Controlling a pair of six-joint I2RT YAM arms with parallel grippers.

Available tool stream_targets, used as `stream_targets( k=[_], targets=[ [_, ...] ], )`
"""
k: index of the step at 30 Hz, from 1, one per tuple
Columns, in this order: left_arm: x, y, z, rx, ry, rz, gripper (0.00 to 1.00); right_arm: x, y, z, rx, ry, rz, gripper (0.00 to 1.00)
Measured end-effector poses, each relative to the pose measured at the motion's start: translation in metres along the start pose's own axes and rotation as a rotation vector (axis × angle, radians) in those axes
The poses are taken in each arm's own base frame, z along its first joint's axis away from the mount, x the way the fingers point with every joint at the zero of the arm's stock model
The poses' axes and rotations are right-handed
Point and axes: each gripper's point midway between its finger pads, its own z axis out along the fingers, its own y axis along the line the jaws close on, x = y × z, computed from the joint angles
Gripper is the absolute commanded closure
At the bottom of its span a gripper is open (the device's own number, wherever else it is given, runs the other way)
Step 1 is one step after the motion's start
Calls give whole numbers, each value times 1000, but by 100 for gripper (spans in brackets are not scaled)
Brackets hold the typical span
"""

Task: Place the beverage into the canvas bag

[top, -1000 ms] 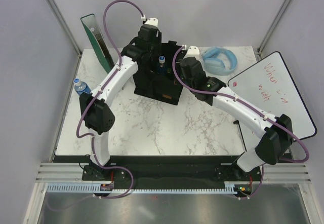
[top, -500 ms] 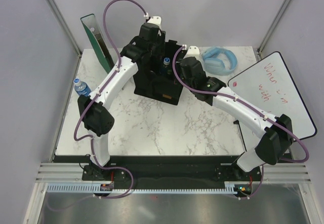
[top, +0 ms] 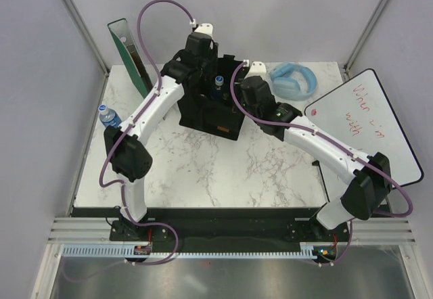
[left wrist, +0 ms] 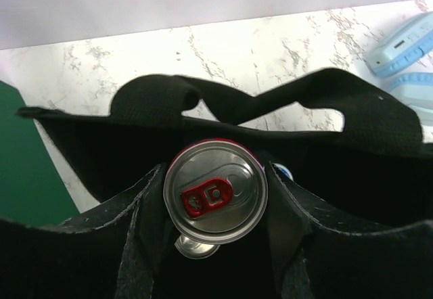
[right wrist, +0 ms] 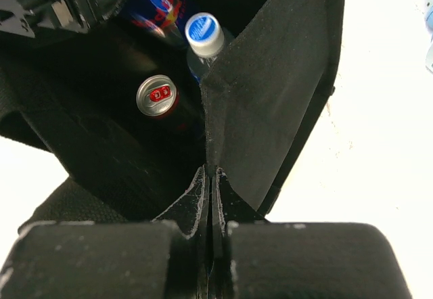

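Note:
The beverage (left wrist: 215, 192), a silver-topped can with a red tab, hangs upright between the black fingers of my left gripper (left wrist: 215, 199), which is shut on its sides inside the mouth of the canvas bag (left wrist: 88, 150). The right wrist view shows that same blue and red can (right wrist: 159, 5) high in the bag. My right gripper (right wrist: 211, 177) is shut on the top edge of the bag's wall (right wrist: 270, 96). From above, the black canvas bag (top: 210, 116) stands at the table's far middle, the left gripper (top: 201, 65) over it and the right gripper (top: 242, 86) at its right rim.
In the bag stand another red-tabbed can (right wrist: 155, 96) and a bottle with a blue and white cap (right wrist: 203, 32). A water bottle (top: 108, 116) stands at the table's left edge. Blue headphones (top: 294, 81), a whiteboard (top: 369, 126) and a green folder (top: 128, 52) sit around the bag.
The left wrist has shifted only slightly over the bag. The right arm keeps its hold on the bag's edge.

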Motion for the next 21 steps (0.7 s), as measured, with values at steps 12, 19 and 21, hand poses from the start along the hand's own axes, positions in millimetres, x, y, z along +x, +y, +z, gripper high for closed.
stream_targets(
  k=[12, 19, 21],
  targets=[
    [13, 25, 19, -70, 21, -5, 98, 0, 2, 0, -9, -1, 2, 100],
    [19, 32, 24, -104, 32, 7, 98, 0, 3, 1, -18, -2, 4, 100],
    [20, 36, 25, -110, 34, 4, 98, 1, 4, 1, -22, 0, 4, 100]
  ],
)
